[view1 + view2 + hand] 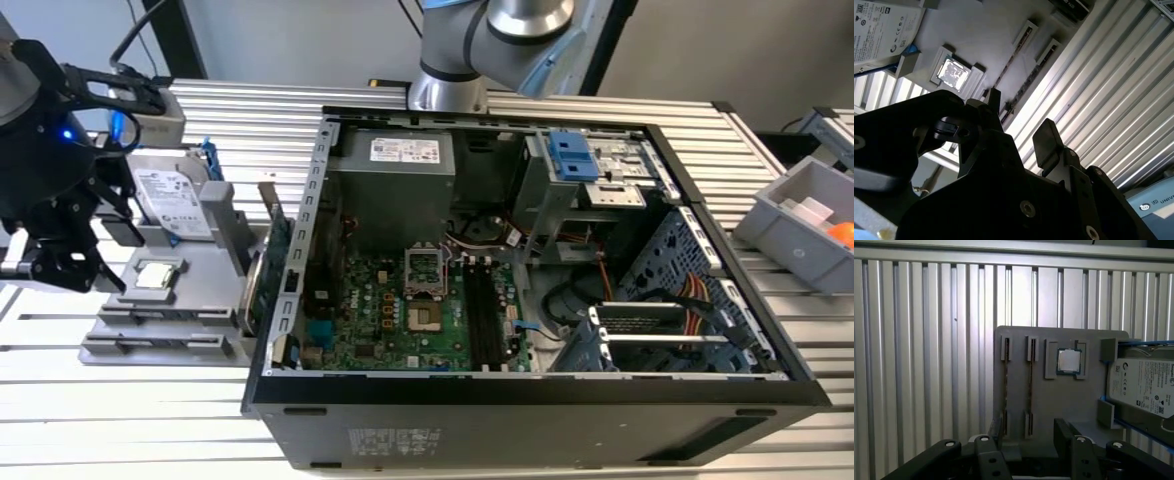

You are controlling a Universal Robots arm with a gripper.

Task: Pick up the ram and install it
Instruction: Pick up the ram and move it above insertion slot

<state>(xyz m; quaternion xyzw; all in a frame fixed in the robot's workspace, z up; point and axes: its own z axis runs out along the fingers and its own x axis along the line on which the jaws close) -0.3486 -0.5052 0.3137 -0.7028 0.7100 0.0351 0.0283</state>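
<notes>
Fingers [1046, 137] were open and empty, hovering over tray [1064, 400]. Ram [1005, 380] sat slotted at frame centre. Not picked or installed yet.

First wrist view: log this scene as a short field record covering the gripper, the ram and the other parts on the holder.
gripper: open, holding nothing, by the gray holder
ram: thin stick on edge in a holder slot, not gripped
second stick: on edge in the neighbouring slot
processor: flat in its recess beside the slots
hard drive: past the processor, away from the ram
task state: ram not yet picked up
</notes>
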